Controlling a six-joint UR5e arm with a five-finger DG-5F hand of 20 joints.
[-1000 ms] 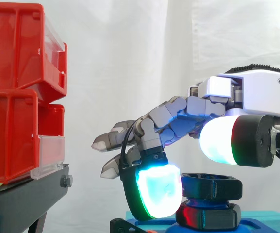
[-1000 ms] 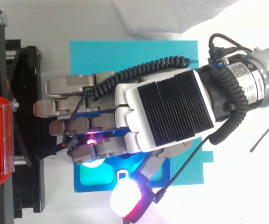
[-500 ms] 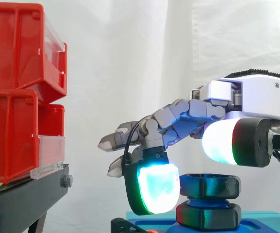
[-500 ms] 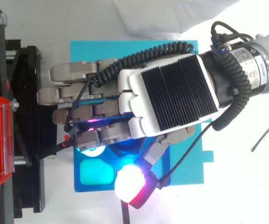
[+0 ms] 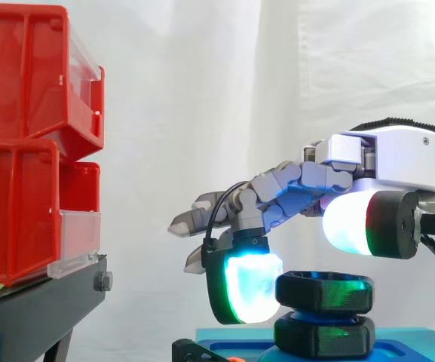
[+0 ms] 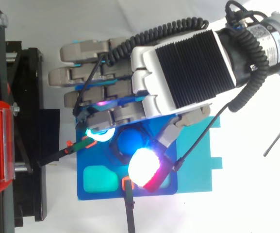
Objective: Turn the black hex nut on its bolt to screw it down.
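Judging the hand [image 5: 387,158] open, one pad [image 5: 251,290] against the black hex nut [image 5: 324,292] and the thumb [image 5: 345,226] above it, we want both seated on opposite flats before turning.

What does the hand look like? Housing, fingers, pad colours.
The hand has a white housing with a black ribbed back plate. Its fingers are grey segmented links. One fingertip pad glows cyan-green in a black cuff. The thumb pad glows white, edged red and green. The wrist is metallic grey.
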